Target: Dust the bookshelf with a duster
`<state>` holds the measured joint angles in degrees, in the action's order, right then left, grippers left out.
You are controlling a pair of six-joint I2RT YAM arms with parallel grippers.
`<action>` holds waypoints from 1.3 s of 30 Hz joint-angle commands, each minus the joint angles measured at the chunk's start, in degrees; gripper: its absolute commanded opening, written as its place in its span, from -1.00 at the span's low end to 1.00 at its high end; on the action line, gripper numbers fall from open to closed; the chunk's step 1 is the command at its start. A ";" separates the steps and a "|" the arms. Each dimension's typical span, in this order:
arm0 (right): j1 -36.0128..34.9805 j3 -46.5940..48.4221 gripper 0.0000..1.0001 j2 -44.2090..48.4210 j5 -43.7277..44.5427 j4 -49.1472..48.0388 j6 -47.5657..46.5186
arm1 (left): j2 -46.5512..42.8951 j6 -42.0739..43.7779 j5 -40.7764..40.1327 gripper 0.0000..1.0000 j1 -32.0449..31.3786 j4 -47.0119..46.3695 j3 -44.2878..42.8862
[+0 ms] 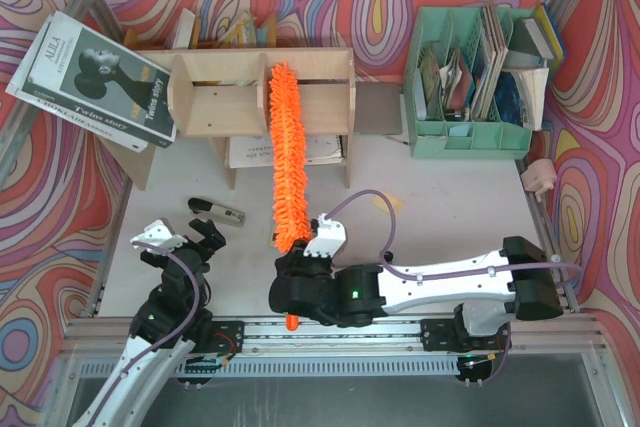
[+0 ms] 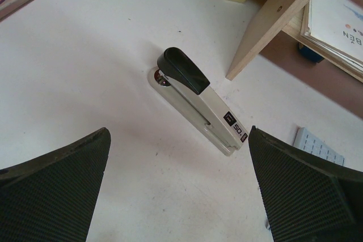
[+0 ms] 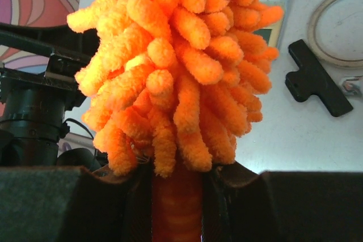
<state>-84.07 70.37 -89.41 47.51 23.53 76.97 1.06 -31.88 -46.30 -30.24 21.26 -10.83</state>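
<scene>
Right gripper (image 1: 297, 247) pinches duster (image 1: 287, 147) at its handle, head reaching up the bookshelf (image 1: 215, 67) front near a divider; best sweep sideways with light contact; left gripper (image 1: 200, 239) spread wide

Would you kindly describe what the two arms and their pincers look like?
Both the left arm and the right arm have white links, black joints and a loose lilac cable. A green light shows on the right one. The left pincer and right pincer have broad black fingers with textured pads.
</scene>
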 commanded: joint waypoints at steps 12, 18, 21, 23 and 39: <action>-0.69 2.48 -1.00 0.98 5.23 -2.72 -4.46 | -0.66 1.03 0.53 0.96 -0.08 -1.05 0.73; -1.23 3.98 -1.00 -0.14 5.95 -3.16 -5.81 | -0.68 1.03 0.60 0.96 -0.07 -1.09 0.79; -1.18 2.25 -1.00 2.39 9.07 4.97 3.45 | -0.70 1.11 0.60 0.97 -0.08 -1.13 0.81; -1.18 1.50 -1.00 3.87 11.01 12.76 11.55 | -0.65 1.12 0.60 0.97 -0.13 -1.21 0.81; -3.14 8.71 -1.00 2.82 17.69 35.89 31.50 | -0.63 1.20 0.79 0.97 -0.01 -1.27 0.81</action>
<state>-86.50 75.50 -86.80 55.92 52.40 103.46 1.06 -31.66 -45.87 -30.24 21.23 -10.83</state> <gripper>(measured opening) 0.336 0.984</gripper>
